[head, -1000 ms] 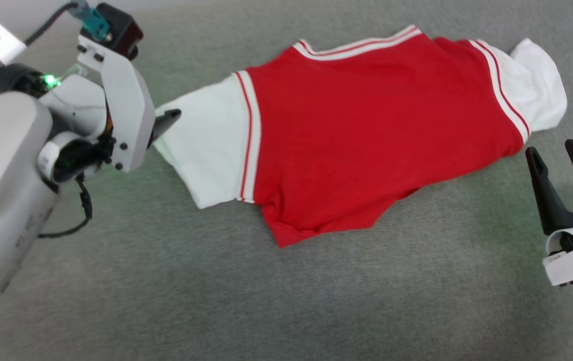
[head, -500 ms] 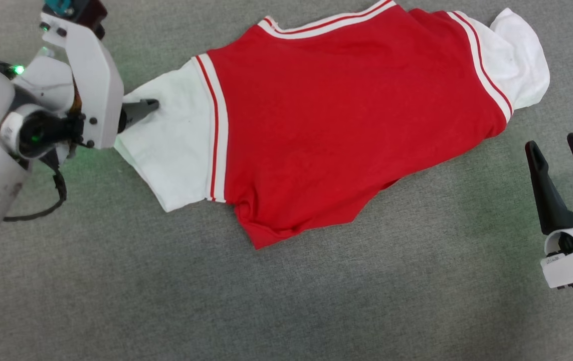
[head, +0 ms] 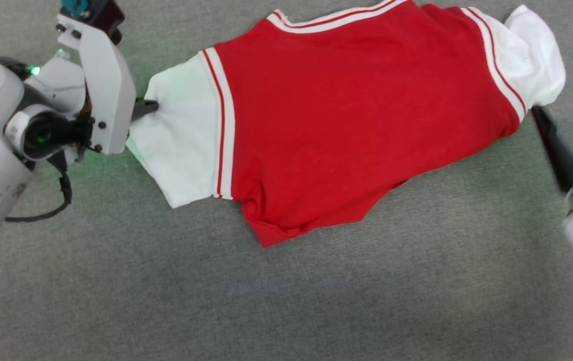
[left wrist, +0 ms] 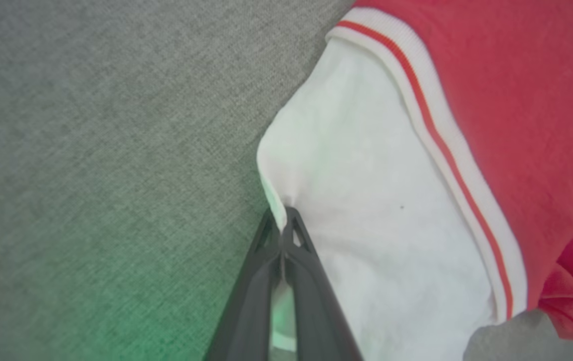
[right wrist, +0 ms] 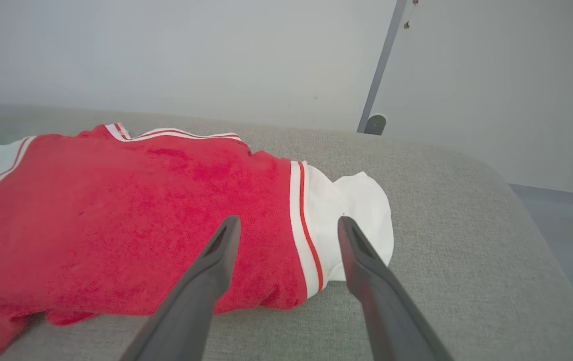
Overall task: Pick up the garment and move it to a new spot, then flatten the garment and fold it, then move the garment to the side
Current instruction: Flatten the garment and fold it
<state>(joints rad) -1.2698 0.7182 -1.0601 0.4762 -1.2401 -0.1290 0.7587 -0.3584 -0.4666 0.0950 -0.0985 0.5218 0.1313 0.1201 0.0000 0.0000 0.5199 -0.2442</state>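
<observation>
The garment (head: 356, 115), a red T-shirt with white sleeves and striped trim, lies spread across the grey surface. My left gripper (head: 148, 106) is shut on the outer edge of its left white sleeve (head: 181, 145). In the left wrist view the gripper (left wrist: 283, 220) pinches a small fold of the white sleeve (left wrist: 366, 200). My right gripper (head: 564, 108), motion-blurred, stands open just beside the right white sleeve (head: 537, 70). In the right wrist view its gripper (right wrist: 289, 220) hovers open over the striped seam, with the sleeve (right wrist: 361, 205) just beyond.
The grey fabric surface (head: 316, 301) stretches wide in front of the garment. Its rounded edge (right wrist: 517, 200) drops to the floor at the right, with a pale wall and a grey pole (right wrist: 381, 65) behind. A black cable (head: 40, 215) hangs under my left wrist.
My left gripper has shut on the edge of the left sleeve. My right gripper has moved forward to the right sleeve. The head camera has shifted a little.
</observation>
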